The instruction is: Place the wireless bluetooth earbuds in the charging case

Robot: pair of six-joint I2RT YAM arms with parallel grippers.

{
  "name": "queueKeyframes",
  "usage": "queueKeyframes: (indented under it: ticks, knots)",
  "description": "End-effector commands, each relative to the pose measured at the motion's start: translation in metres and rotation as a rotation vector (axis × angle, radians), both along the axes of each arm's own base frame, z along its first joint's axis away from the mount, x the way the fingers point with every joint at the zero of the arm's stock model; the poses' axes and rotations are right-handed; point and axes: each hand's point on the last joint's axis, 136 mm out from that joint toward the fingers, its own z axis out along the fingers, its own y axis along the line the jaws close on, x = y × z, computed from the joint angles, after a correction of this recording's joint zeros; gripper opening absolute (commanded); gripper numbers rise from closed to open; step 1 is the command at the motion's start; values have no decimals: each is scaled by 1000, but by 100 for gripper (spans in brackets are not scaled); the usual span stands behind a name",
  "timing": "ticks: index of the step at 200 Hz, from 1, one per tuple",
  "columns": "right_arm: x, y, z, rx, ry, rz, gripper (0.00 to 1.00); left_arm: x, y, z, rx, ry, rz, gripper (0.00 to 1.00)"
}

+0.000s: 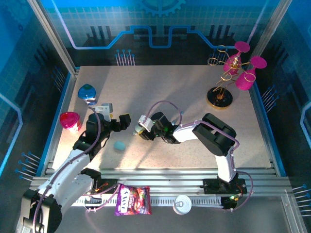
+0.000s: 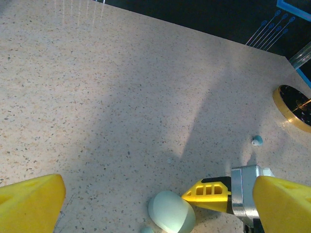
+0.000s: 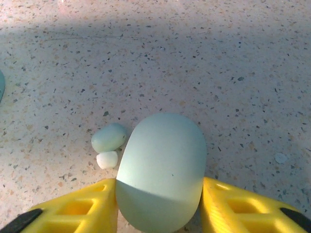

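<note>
Right gripper (image 3: 159, 194) fingers pressed on both sides of pale green charging case (image 3: 163, 155) on speckled table (image 3: 218, 58); pale green-white earbud (image 3: 110, 138) lies loose just left of case. Left gripper (image 2: 158, 187) spread wide, empty, close by. Blue earbud (image 2: 257, 141) lies apart, near gold stand base (image 2: 291, 109)

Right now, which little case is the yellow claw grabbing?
The pale green case, pinched between the right claw's fingers. The teal case, blue case and pink case lie elsewhere, untouched.
</note>
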Motion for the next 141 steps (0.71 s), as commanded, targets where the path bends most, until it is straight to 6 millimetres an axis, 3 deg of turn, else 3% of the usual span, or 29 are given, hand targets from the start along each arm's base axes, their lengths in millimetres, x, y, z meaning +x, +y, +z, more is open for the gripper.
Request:
queueKeyframes:
  ticks: [1,37,73,93,101,141]
  knots:
    - [3,3,-1,3,2,16,39,-4,0,-4,-8,15,-1,99]
    - [1,1,11,19,-6,18,37,-4,0,-3,-7,10,1,100]
    - [-8,-9,43,67,-12,32,37,-1,-4,3,-14,-41,-21,99]
    - [-13,-18,68,110,-3,49,37,0,-16,12,-30,-100,-94,99]
    - [-21,-28,67,107,28,54,37,-1,-22,17,-39,-128,-130,99]
    - [-32,-67,102,125,68,54,37,-14,-59,46,-42,-275,-367,99]
